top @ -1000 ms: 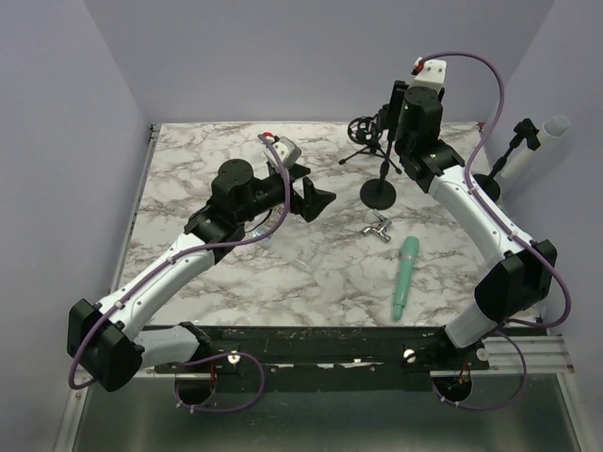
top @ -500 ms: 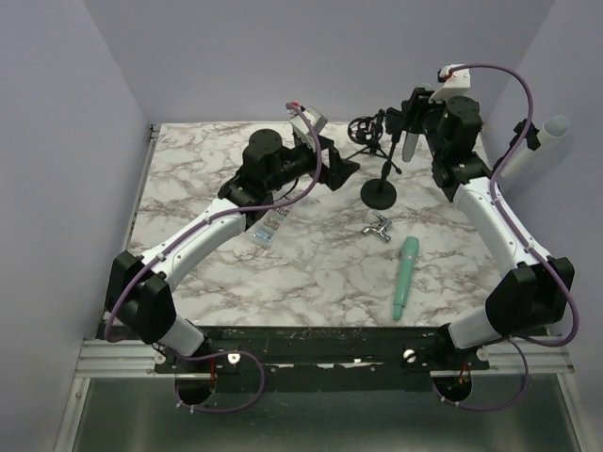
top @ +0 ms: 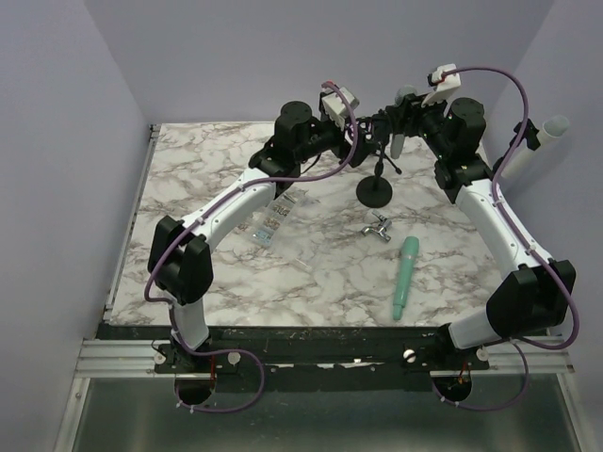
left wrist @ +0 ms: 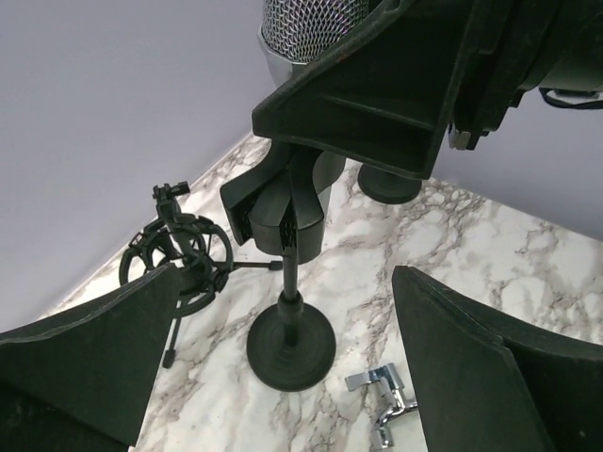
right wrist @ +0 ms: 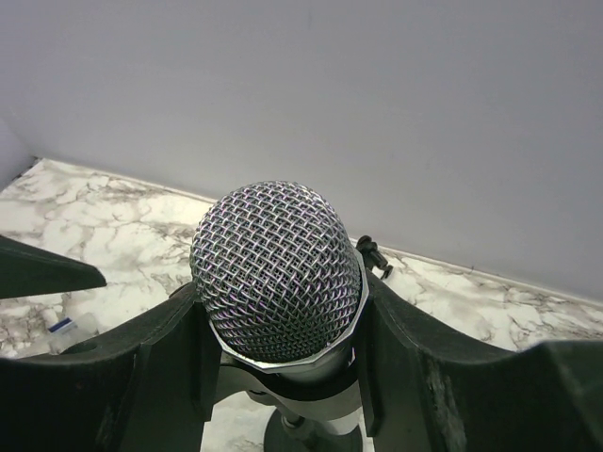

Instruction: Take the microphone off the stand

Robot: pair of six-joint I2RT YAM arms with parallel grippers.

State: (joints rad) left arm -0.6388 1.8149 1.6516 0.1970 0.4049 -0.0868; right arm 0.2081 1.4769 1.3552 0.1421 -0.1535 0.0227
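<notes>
The microphone (right wrist: pixel 278 268), silver with a mesh head, still sits in the black clip (left wrist: pixel 283 212) of the stand (left wrist: pixel 290 347), a thin pole on a round black base (top: pixel 375 191). My right gripper (right wrist: pixel 280 377) is shut on the microphone just below the head, one finger on each side. In the top view the microphone (top: pixel 399 139) hangs under the right gripper (top: pixel 405 118) at the back of the table. My left gripper (left wrist: pixel 283 363) stands wide open in front of the stand's pole, touching nothing. From above, the left gripper (top: pixel 367 141) is just left of the stand.
A small tripod shock mount (left wrist: pixel 179 259) stands just behind and left of the stand. A chrome clamp (top: pixel 379 229), a teal handle-shaped object (top: pixel 405 276) and a small packet (top: pixel 273 218) lie on the marble table. A white tube (top: pixel 542 141) sticks up at the right wall.
My left arm has swung from the table's middle to the back, bringing its open gripper up to the stand. The right gripper has tilted, keeping hold of the microphone.
</notes>
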